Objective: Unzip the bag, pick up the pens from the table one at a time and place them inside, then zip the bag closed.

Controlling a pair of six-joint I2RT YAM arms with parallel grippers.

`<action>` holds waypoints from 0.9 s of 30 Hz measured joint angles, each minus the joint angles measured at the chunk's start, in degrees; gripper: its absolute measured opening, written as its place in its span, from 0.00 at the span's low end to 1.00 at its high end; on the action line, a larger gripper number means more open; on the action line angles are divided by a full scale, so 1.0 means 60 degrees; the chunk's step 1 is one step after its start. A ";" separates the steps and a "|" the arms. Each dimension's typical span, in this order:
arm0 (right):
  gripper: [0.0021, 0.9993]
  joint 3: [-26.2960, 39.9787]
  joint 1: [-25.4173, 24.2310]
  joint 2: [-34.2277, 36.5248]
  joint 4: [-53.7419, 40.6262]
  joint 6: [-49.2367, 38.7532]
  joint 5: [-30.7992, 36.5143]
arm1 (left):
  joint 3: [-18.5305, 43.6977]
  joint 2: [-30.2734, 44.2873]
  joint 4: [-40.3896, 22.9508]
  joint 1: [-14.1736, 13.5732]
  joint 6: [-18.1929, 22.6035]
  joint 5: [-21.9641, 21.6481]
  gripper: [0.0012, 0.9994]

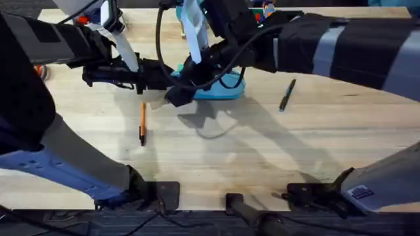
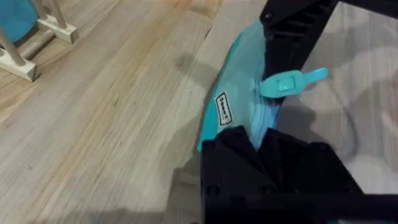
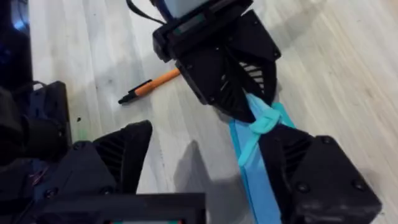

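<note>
The bag (image 1: 220,88) is seen lying on the table (image 1: 230,151), both arms converging on it. The left gripper (image 2: 264,140) is clamped on one end of the bag; its dark fingers are pinched onto the fabric beside the label. In the right wrist view, the left gripper (image 3: 245,109) is seen across the bag, holding the fabric near the zipper pull (image 2: 289,82). The right gripper (image 3: 249,180) straddles the bag's zipper edge; it is open, not closed on the fabric.

The orange pen (image 1: 142,122) lies on the table just left of the bag, well apart from it. The dark pen (image 1: 287,94) lies to the bag's right.

Handling judgement: the bag is soft and light and will buckle and slide if pulled unanchored. One end should be pinned while the pull tab is gripped. The pens are slim, stiff and likely to roll; each is best pinched mid-barrel, across its width.
</note>
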 joint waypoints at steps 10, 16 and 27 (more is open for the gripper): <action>1.00 0.0015 -0.0004 -0.0568 -0.0297 0.0328 -0.0007 | 0.0000 0.0000 -0.0015 -0.0004 0.0000 0.0007 0.04; 1.00 0.0015 -0.0007 -0.1829 -0.0469 0.0405 0.0015 | 0.0000 0.0002 -0.0015 -0.0002 0.0000 0.0007 0.04; 1.00 0.0018 -0.0193 -0.2836 -0.0505 0.0758 0.2644 | 0.0011 0.0000 -0.0037 -0.0011 0.0033 0.0488 0.83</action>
